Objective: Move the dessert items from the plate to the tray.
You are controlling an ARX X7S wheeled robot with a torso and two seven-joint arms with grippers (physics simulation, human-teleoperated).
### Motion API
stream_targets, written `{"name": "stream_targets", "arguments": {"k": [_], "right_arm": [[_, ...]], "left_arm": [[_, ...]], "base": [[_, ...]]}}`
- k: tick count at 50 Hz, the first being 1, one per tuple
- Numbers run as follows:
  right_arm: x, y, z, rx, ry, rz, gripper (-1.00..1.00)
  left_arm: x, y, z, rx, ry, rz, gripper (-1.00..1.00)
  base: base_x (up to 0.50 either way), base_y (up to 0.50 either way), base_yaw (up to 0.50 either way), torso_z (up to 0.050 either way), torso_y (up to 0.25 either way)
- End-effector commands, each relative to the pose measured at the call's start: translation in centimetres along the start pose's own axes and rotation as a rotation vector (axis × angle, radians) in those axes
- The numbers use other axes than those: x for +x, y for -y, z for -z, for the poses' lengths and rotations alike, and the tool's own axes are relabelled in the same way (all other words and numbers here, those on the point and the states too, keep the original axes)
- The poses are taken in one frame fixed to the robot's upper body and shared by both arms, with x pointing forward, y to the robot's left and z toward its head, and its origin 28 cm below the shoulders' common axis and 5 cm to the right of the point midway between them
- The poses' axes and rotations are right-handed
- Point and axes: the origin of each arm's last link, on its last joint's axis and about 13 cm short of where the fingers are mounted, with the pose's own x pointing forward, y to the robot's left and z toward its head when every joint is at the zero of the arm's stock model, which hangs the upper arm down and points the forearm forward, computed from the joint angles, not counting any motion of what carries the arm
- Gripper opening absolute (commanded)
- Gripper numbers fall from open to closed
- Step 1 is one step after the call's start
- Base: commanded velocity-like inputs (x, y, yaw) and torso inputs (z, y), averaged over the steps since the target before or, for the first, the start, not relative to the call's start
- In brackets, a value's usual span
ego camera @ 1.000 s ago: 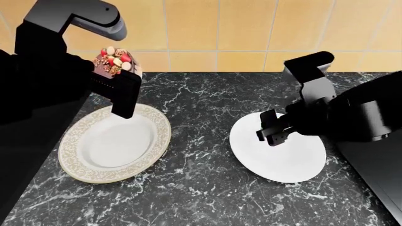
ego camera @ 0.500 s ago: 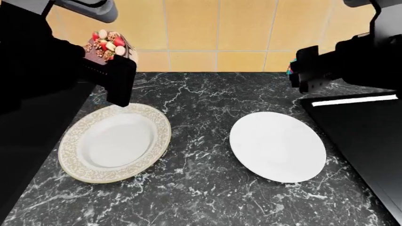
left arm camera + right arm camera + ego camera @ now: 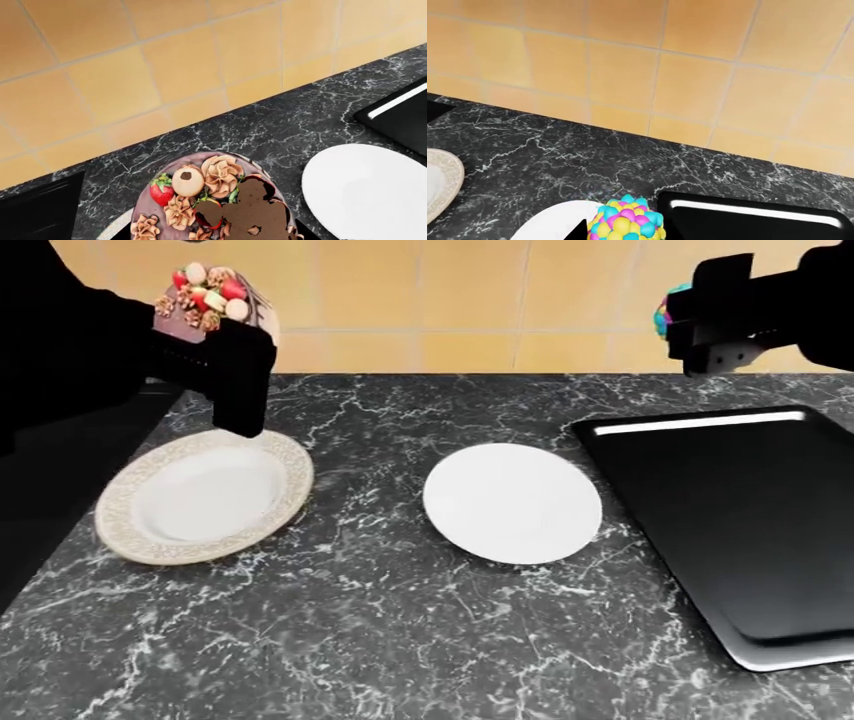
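Observation:
My left gripper is shut on the chocolate cake with berries and nuts, and holds it high above the far edge of the gold-rimmed plate. The cake fills the near part of the left wrist view. My right gripper is shut on the multicoloured candy sweet and holds it in the air near the tray's far left corner. The sweet also shows in the right wrist view. The black tray lies flat at the right, with nothing on it.
A plain white plate lies between the gold-rimmed plate and the tray, with nothing on it. A tiled wall rises behind the marble counter. A black recessed area sits at the counter's far left.
Both grippers have risen with their loads. The right one went up and right off the white plate. The head view has shifted, bringing the black tray into sight at the right.

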Motion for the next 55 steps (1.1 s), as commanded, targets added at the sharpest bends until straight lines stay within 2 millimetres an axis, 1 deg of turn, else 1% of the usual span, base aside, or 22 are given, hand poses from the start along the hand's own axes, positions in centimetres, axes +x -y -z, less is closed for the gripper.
{"name": "stream_targets", "arguments": {"k": [1, 26, 36, 47, 55], "right_arm": [[-0.16, 0.06, 0.08, 0.008, 0.013, 0.012, -1.0], [-0.07, -0.19, 0.37, -0.003, 0.001, -0.012, -1.0], [0.22, -0.14, 0.64, -0.006, -0.003, -0.012, -1.0], [0.35, -0.3, 0.75, -0.012, -0.009, -0.018, -1.0], [0.48, -0.35, 0.97, -0.02, -0.012, -0.024, -1.0]], "left_arm": [[-0.25, 0.02, -0.38, -0.016, 0.026, -0.011, -1.0], [-0.11, 0.08, -0.28, -0.013, 0.026, -0.001, -1.0], [-0.15, -0.03, 0.05, -0.017, 0.021, -0.007, -1.0], [-0.04, 0.27, -0.09, -0.012, 0.022, 0.004, -1.0], [0.16, 0.32, -0.15, -0.011, 0.02, 0.009, -1.0]], "base": [[0.0, -0.5, 0.0, 0.0, 0.0], [0.01, -0.49, 0.0, 0.0, 0.0], [0.01, -0.47, 0.0, 0.0, 0.001], [0.0, -0.35, 0.0, 0.0, 0.0], [0.0, -0.17, 0.0, 0.0, 0.001]]}}
